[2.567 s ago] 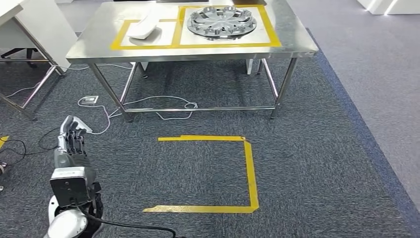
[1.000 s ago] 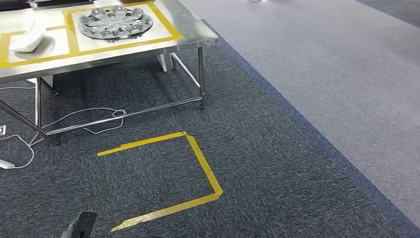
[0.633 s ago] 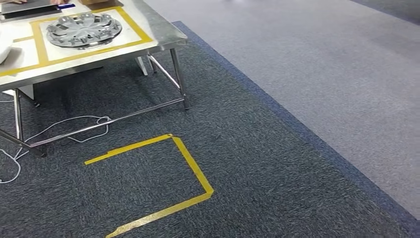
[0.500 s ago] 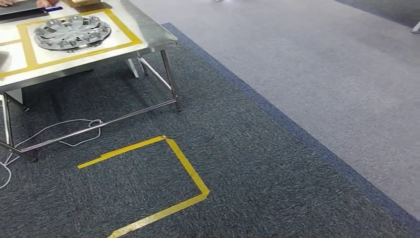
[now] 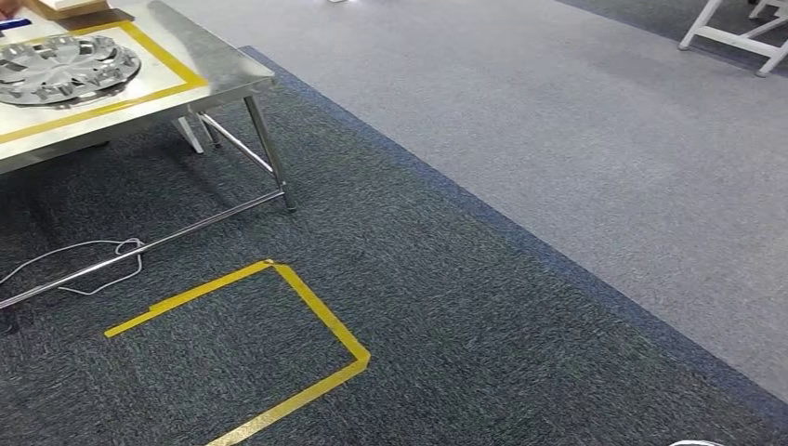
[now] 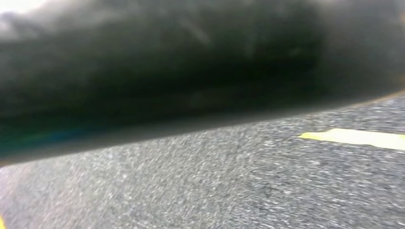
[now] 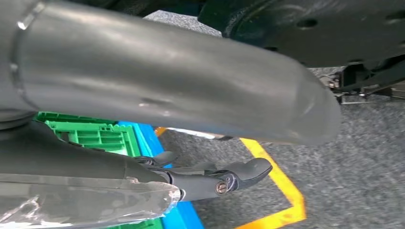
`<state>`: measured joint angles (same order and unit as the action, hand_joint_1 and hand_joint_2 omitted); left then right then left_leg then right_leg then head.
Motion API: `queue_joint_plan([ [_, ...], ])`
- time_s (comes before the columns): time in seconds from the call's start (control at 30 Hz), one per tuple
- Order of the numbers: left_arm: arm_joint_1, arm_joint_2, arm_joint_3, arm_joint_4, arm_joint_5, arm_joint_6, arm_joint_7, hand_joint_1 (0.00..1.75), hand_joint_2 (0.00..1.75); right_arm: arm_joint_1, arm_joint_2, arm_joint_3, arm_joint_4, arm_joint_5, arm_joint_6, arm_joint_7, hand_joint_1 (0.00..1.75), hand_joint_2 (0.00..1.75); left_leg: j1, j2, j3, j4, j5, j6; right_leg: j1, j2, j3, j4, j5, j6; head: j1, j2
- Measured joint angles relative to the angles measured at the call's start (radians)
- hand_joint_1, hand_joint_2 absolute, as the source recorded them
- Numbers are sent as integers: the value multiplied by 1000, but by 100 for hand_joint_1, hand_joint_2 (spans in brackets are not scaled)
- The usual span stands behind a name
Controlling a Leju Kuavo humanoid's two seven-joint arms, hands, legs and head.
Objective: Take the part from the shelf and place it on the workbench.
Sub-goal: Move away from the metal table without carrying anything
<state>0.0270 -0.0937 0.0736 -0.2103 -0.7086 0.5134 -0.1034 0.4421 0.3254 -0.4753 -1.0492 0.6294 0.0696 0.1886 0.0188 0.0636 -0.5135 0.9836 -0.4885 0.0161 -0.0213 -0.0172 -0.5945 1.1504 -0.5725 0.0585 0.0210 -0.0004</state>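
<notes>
The right robot hand is released: in the right wrist view its dark fingers lie stretched out with nothing between them, hanging above dark carpet. A green crate and a blue crate stand just beyond the fingers, beside a corner of yellow floor tape. The left wrist view gives a dark blur close to the lens over carpet, so I cannot tell how the left robot hand is set.

In the head view the steel tabletop sits far off to the robot's front left, with a silver wheel cover lying flat inside a yellow taped frame on it. Whether that is the task's part already delivered, or another one is to be fetched, I cannot say — no shelf can be made out, and no part is in either hand.

If a part is yet to be taken, the move turns on one relation: the crates lie on the right hand's side, near it, while the tabletop lies well apart on the opposite side. The right arm is the nearer one for a pick, and the carry back would cross the taped floor square.
</notes>
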Motion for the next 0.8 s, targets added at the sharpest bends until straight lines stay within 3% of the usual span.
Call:
queue_joint_plan([
  [0.07,-2,-1,-9,2,-6,-3,0,0,0,5,0,10,-11,-8,-3,7,0,0,-4,13,4,5,-5,-14,-1,-38,69,-124,41,-5,1,0],
  [0.1,-3,-1,-12,3,-8,-3,0,0,0,7,0,14,-15,-12,-4,10,0,0,-6,19,6,7,-7,-22,0,-49,84,-153,47,-11,0,0],
  [0.17,-6,-3,-16,4,-12,-3,-1,0,0,11,0,21,-20,-18,-4,15,0,0,-4,33,13,6,-9,-36,3,-36,82,-157,48,-27,-5,0],
  [0.23,-9,-5,-20,4,-15,-3,-2,0,0,18,0,27,-24,-23,-5,19,0,0,1,15,13,21,-28,-49,3,-21,81,-159,53,-41,-7,0],
  [0.27,-9,-6,-21,4,-15,-3,-4,0,0,21,0,29,-26,-24,-5,19,0,0,2,-5,2,52,-53,-53,2,-13,81,-160,57,-48,-9,0],
  [0.33,-7,-8,-25,5,-14,-2,-5,0,0,22,0,32,-30,-26,-5,20,0,0,2,-43,-49,171,-127,-53,4,6,80,-160,62,-57,-12,0],
  [0.37,-6,-9,-26,6,-11,-2,-6,0,0,22,0,34,-31,-27,-4,20,0,0,2,-49,-77,234,-154,-51,7,17,79,-160,63,-60,-12,0],
  [0.4,-4,-10,-26,6,-8,-1,-7,0,0,22,0,35,-31,-25,-4,20,0,0,1,-52,-96,276,-163,-48,10,29,79,-160,64,-62,-12,0],
  [0.43,-3,-11,-26,7,-5,-1,-7,0,0,23,0,36,-31,-23,-3,21,0,0,-1,-54,-101,284,-150,-44,13,42,80,-159,65,-63,-12,0],
  [0.47,-3,-11,-26,7,-2,0,-8,0,0,23,0,36,-31,-20,-2,21,0,0,-2,-57,-89,253,-118,-38,15,55,82,-159,65,-63,-12,0],
  [0.5,-2,-12,-26,7,0,0,-8,0,0,24,0,37,-31,-17,-2,21,0,0,-4,-67,-66,195,-75,-31,17,67,84,-159,65,-63,-12,0],
  [0.53,-1,-11,-26,8,1,1,-8,0,0,23,1,39,-31,-14,-1,21,0,0,-6,-91,-41,133,-39,-21,19,78,82,-158,65,-62,-11,0],
  [0.57,-1,-11,-26,8,2,2,-8,0,0,22,1,41,-31,-12,0,20,0,0,-8,-113,-20,77,-16,-13,20,89,80,-156,64,-60,-11,0],
  [0.63,-1,-11,-26,10,4,3,-8,0,0,20,1,46,-31,-10,2,20,0,0,-11,-141,-4,26,-10,-5,17,108,66,-152,65,-49,-11,0],
  [0.7,-1,-14,-26,10,5,2,-8,0,0,22,1,51,-31,-7,3,19,0,0,-12,-124,-2,13,-8,-2,12,121,55,-150,68,-36,-11,0],
  [0.73,-2,-16,-26,10,6,3,-8,0,0,24,1,52,-31,-6,4,19,0,0,-10,-113,0,7,-5,1,12,112,48,-142,62,-31,-10,0],
  [0.8,-1,-19,-26,11,6,3,-6,0,0,22,0,54,-31,-3,4,18,0,0,-6,-86,3,-3,0,8,14,68,9,-64,14,-24,-5,0],
])
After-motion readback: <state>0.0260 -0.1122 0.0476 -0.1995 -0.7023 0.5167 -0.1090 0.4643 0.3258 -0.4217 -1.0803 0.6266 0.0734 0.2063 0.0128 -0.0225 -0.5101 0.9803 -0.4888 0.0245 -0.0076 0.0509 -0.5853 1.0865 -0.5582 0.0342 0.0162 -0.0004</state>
